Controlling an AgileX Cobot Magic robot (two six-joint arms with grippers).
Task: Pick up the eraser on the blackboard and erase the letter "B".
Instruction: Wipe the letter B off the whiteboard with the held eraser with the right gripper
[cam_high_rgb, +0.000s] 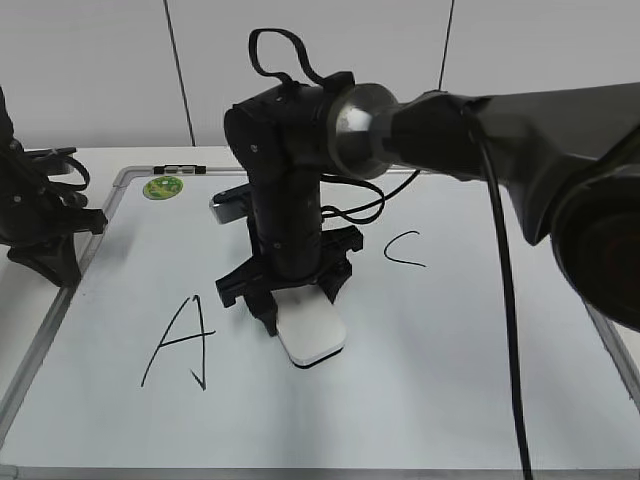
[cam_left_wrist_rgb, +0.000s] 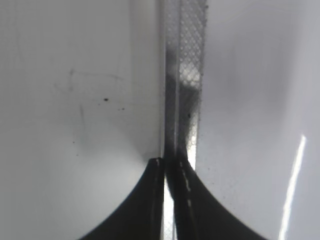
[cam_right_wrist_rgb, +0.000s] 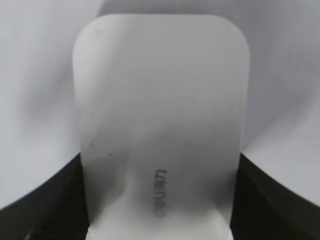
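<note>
Pale wall behind; blackboard flat on table, "A" left, "C" right. No "B" visible between them; erased or hidden, I cannot tell. My right gripper clamps the eraser, flat on board at centre, long axis pointing away from my wrist toward the near edge. Step, I judge: wiping; next, lift and check. My left gripper idle, jaws closed, at board's left frame.

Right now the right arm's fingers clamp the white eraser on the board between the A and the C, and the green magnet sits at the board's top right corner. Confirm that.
Wrong on the magnet: the exterior view shows the green magnet at the blackboard's top left corner. The right fingers do hold the eraser between A and C.
</note>
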